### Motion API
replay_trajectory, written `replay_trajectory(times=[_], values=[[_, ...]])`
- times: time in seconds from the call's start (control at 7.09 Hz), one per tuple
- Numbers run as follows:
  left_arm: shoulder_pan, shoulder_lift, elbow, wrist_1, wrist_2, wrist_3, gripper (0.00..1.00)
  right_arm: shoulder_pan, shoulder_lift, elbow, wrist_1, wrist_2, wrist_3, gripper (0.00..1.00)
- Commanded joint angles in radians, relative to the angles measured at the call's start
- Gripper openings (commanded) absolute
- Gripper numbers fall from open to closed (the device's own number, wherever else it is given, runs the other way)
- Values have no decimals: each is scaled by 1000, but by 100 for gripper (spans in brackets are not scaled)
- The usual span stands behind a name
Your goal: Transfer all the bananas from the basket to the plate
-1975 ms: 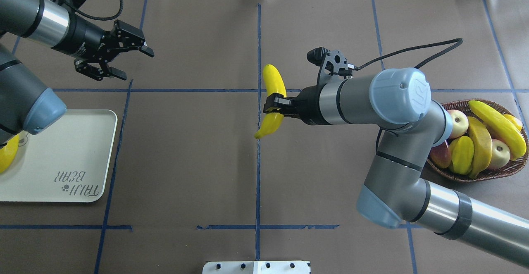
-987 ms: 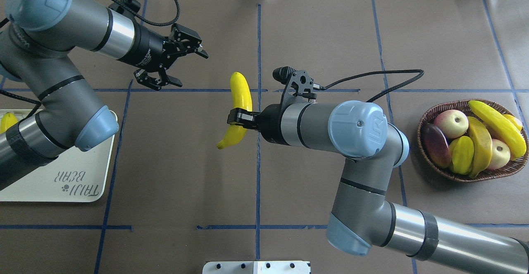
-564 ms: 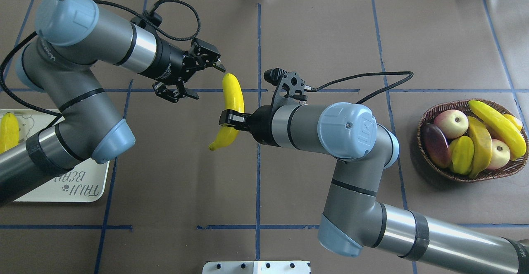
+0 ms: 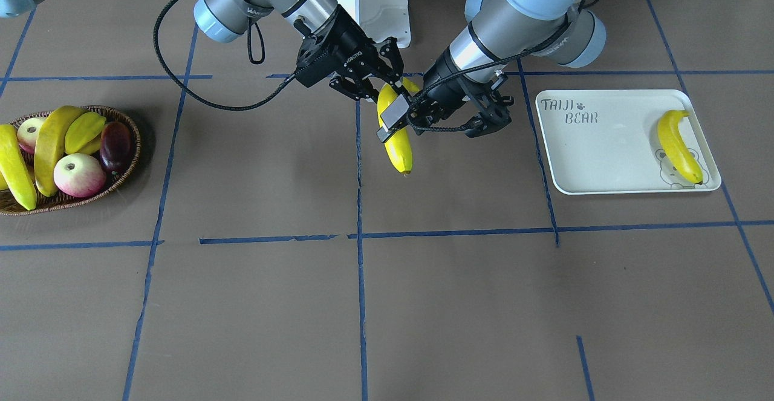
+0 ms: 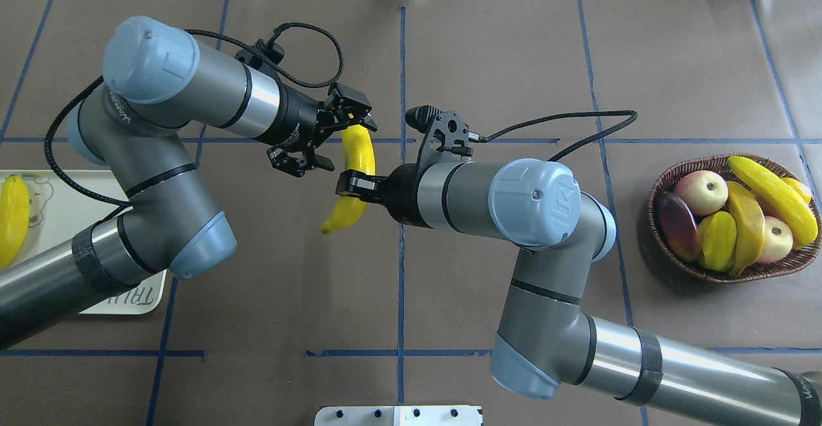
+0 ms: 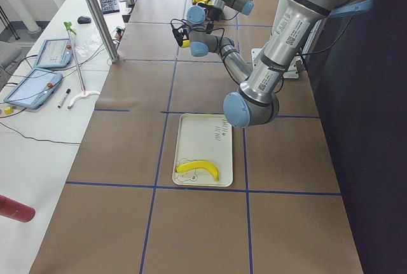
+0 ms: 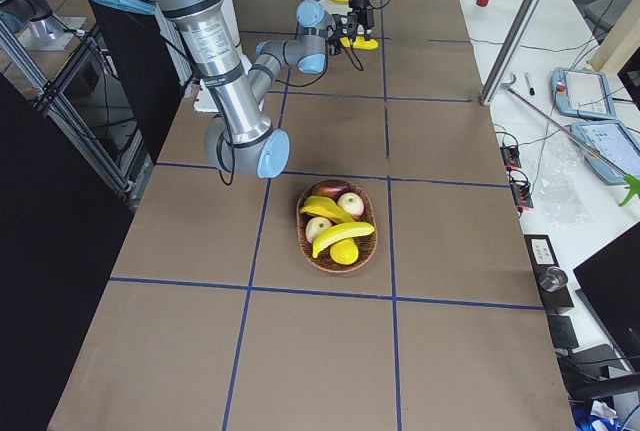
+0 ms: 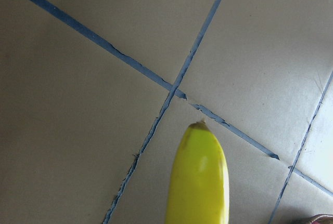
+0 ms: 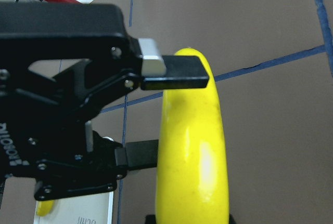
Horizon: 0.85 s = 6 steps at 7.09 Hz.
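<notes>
Currently: a mid-air handover over the middle of the worktop (image 5: 257,323). My right hand (image 5: 350,185) is clamped across the belly of a banana (image 5: 359,153), which looks clear of the surface. My left hand (image 5: 339,142) has its fingers apart, one on either side of the banana's far end. The right wrist view shows them bracketing it, but I cannot tell whether either pad touches. One delivered banana (image 4: 678,146) lies on the plate (image 4: 604,147). Two more bananas (image 5: 770,198) sit in the basket (image 5: 725,278), well apart from the handover.

Risks as I judge them:
- The left grip sits near the tapered end. With so little fruit between the pads, the long free end could swing down or squirt out once the right lets go.
- If the right opens before the left has closed firmly, the banana drops to the worktop, short of the plate.
- If both hands are clamped and either arm moves, the banana gets twisted or dragged out of one grip.
- The hands are crowded close together, so a small misalignment while closing could knock finger against finger.
</notes>
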Motion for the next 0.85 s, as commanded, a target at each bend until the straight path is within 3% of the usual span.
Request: replay_trajectory(times=[0.0,0.28,0.71], values=[[1,-3,9,0,1,0,80,-3,1,3,3,0,0,19],[1,-6,9,0,1,1,66,-3,4,4,3,0,0,19],[-1,-6,9,-2,1,1,59,-9,2,4,16,0,0,19]])
